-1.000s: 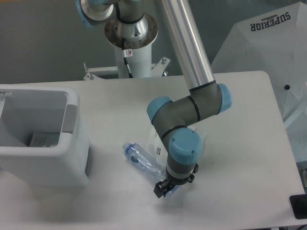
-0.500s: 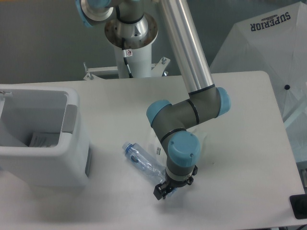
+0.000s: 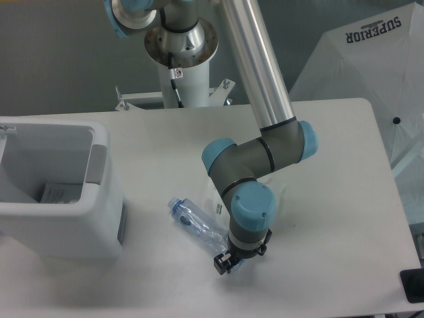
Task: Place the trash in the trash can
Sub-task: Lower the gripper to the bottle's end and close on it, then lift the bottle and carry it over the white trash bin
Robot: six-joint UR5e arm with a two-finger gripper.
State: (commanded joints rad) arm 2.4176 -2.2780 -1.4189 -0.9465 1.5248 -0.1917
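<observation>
The single fixed view looks down on a white bench [image 3: 331, 132] with the robot arm [image 3: 255, 165] reaching out from its pedestal at the back. The arm bends at its blue-capped joints and points its wrist straight down near the front middle of the bench. The claw [image 3: 226, 262] sits low at the bench surface, right at the lower end of the bottle [image 3: 195, 222]; its black fingers are seen from above and partly covered by the wrist, so I cannot tell whether they are apart or closed on the bottle.

The bottle is clear plastic and lies on its side, slanting from upper left to lower right, with its blue cap at the upper-left end pointing toward the bin [image 3: 59, 192]. Its lower end runs under the wrist and meets the claw.

The bin is a white box with rounded corners and a grey side panel, standing at the left edge of the bench, well apart from the bottle. On the bench, under the arm beside the bottle, lies the pouch [image 3: 58, 193], flat and whitish with a printed label.

A white umbrella [image 3: 371, 59] with dark lettering stands beyond the right rear corner of the bench.
</observation>
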